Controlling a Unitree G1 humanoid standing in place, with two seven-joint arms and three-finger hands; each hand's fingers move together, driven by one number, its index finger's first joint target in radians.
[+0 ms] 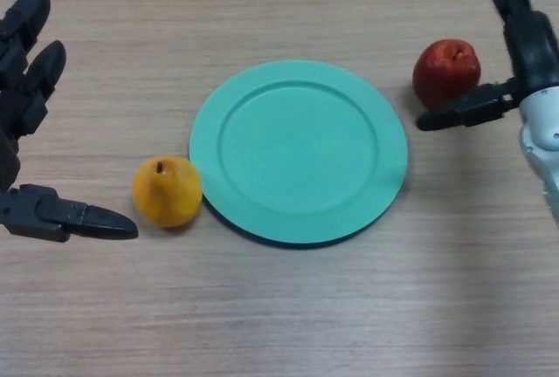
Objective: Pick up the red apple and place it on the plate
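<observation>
A single head view is given, aimed steeply down onto the wooden table [288,316] from close above. The green plate [299,152] is held near the centre of the frame, and tabletop is taken in around the plate on every side, with a yellow pear at its left edge and a red apple off its upper right.

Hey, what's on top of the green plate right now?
Nothing: the plate shows bare. The red apple sits on the table beside the right hand. What is beneath the plate is hidden.
</observation>
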